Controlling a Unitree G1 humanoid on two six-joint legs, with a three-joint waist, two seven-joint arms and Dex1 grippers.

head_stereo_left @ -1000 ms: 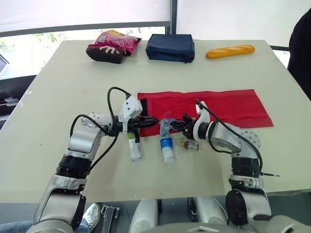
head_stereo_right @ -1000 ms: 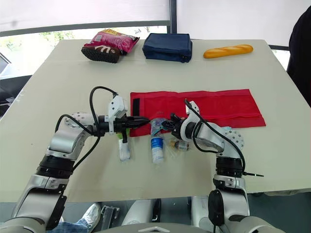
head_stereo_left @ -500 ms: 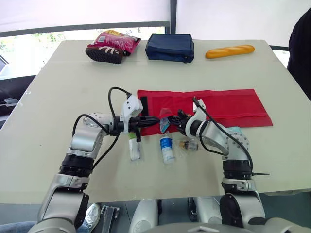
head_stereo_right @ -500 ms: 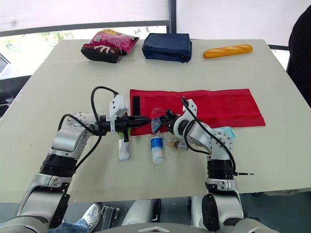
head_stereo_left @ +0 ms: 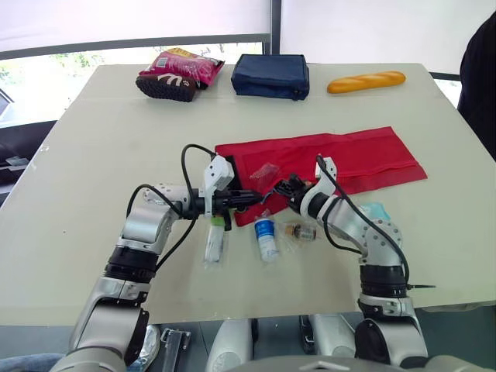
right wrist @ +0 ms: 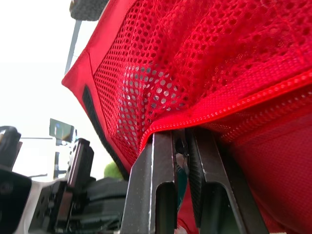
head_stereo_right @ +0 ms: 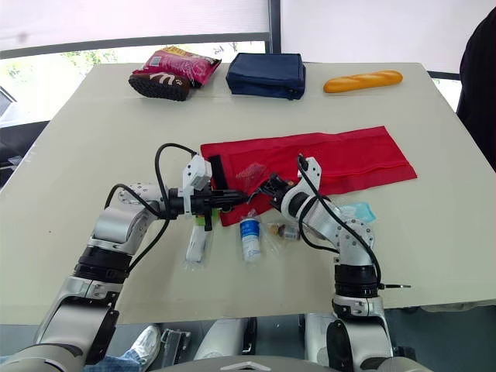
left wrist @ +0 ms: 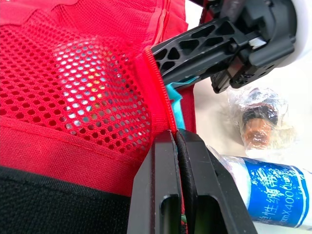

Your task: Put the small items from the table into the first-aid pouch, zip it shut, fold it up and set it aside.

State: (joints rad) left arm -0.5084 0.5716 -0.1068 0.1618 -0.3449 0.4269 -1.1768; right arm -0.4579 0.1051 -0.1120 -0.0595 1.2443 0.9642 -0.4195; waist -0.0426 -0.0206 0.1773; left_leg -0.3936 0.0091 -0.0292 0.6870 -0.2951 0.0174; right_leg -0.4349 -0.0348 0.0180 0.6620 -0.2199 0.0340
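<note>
The red first-aid pouch (head_stereo_left: 341,159) lies unfolded and slanted on the table. My left gripper (head_stereo_left: 252,198) is shut on the hem of its mesh pocket (left wrist: 153,83). My right gripper (head_stereo_left: 283,186) reaches under that mesh, shut on a teal-edged clear packet (left wrist: 173,96) whose shiny body shows through the mesh (head_stereo_left: 263,170). In front of the pouch lie a blue-labelled bottle (head_stereo_left: 265,235), a wrapped brown vial (head_stereo_left: 301,231) and a clear sachet (head_stereo_left: 214,242). A teal packet (head_stereo_left: 376,211) rests beside my right forearm.
Along the far edge sit a pink snack bag (head_stereo_left: 180,74), a navy case (head_stereo_left: 271,75) and a bread roll (head_stereo_left: 366,81). A person's dark sleeve (head_stereo_left: 482,85) shows at the far right. Bare tabletop (head_stereo_left: 93,155) spreads to the left.
The pouch has swung, its right end going farther away. The packet in my right gripper has gone from the pocket's mouth to under the mesh. My left gripper shifted right, still on the hem.
</note>
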